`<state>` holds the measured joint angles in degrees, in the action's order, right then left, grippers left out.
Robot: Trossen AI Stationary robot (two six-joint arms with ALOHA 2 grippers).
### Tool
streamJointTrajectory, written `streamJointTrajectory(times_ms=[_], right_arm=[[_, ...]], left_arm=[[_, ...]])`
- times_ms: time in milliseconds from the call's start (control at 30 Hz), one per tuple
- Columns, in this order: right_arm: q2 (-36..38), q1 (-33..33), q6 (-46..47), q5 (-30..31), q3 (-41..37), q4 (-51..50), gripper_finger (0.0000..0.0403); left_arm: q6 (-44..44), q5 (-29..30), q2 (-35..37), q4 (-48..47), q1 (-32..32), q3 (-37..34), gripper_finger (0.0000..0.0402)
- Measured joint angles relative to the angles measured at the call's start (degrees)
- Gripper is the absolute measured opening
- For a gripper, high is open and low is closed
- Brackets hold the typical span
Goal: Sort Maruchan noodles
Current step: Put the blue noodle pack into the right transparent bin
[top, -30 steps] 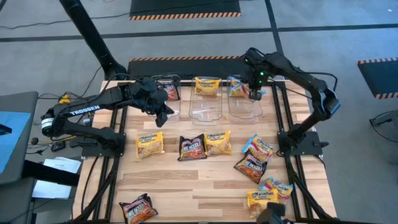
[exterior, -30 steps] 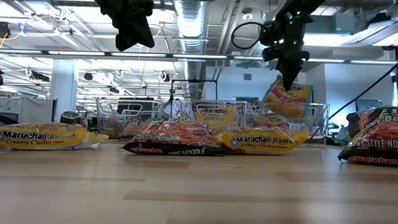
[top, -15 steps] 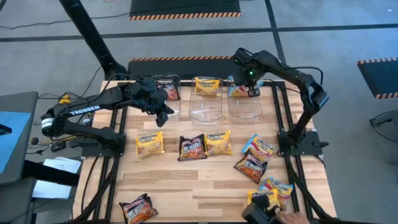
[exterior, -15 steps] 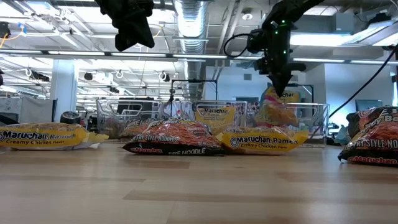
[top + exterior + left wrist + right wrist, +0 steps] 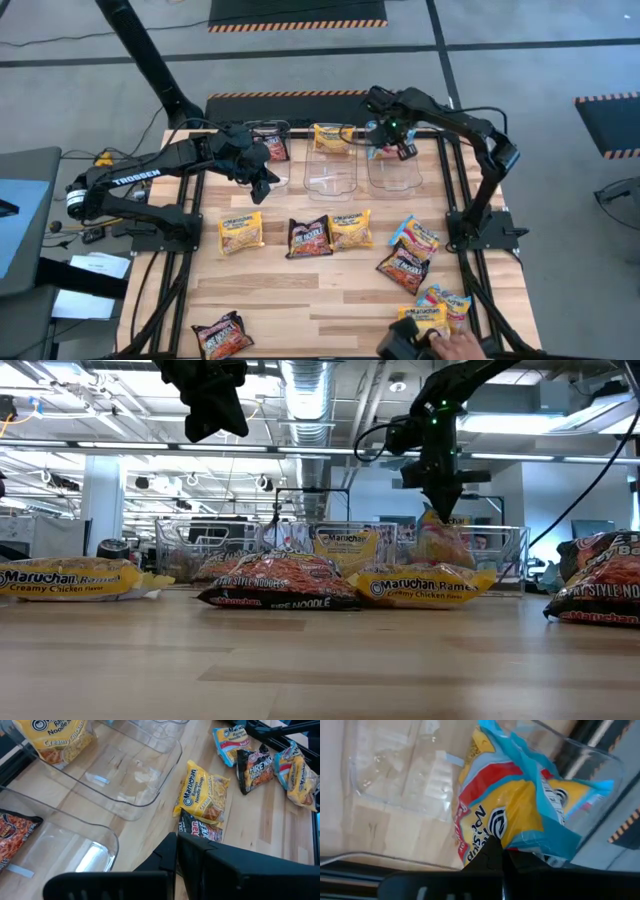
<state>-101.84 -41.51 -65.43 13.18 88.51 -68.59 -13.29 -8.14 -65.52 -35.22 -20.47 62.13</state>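
Observation:
My right gripper (image 5: 392, 148) is shut on a light blue Maruchan noodles packet (image 5: 520, 810) at the far end of the right clear tub (image 5: 395, 172). The middle tub (image 5: 332, 172) holds a yellow packet (image 5: 333, 137). The left tub (image 5: 268, 160) holds a dark maroon packet (image 5: 276, 148). My left gripper (image 5: 262, 178) hangs shut and empty above the left tub. Several more packets lie flat on the table, among them a yellow one (image 5: 240, 231) and a dark one (image 5: 309, 237). My right gripper pinches an end edge of the blue packet (image 5: 490, 827) between its two fingers, which come from above and point steeply down (image 5: 441, 512). The packet hangs upright below the fingers (image 5: 440, 545), its lower part inside the right tub. Whether it touches the tub's floor I cannot tell.
A person's hand (image 5: 462, 345) reaches in at the near right edge beside a yellow packet (image 5: 420, 318). Blue (image 5: 415, 235) and dark (image 5: 404, 268) packets lie on the right, and one dark packet (image 5: 222, 335) lies near left. Bare wood shows in the near middle.
My right gripper has gone toward the table's left and down with the blue packet, rolling about its own axis. The packet has sunk from above the rim into the right tub. A person's hand has come in at the near right edge.

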Motion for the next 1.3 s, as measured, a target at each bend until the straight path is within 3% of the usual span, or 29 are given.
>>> streamJointTrajectory(times_ms=[800,1100,1300], right_arm=[[-3.58,-3.18,1.51,0.45,0.02,3.36,0.0005],[-3.92,-2.67,2.25,-2.81,0.04,3.44,0.0006],[-6.47,-1.93,4.47,-0.42,-0.23,2.78,0.0006]], left_arm=[[0.08,-0.07,0.00,0.00,0.00,0.00,0.0000],[0.56,-0.07,0.00,-0.02,0.00,0.00,0.0000],[0.28,-0.72,0.00,-0.08,0.04,0.00,0.0000]])
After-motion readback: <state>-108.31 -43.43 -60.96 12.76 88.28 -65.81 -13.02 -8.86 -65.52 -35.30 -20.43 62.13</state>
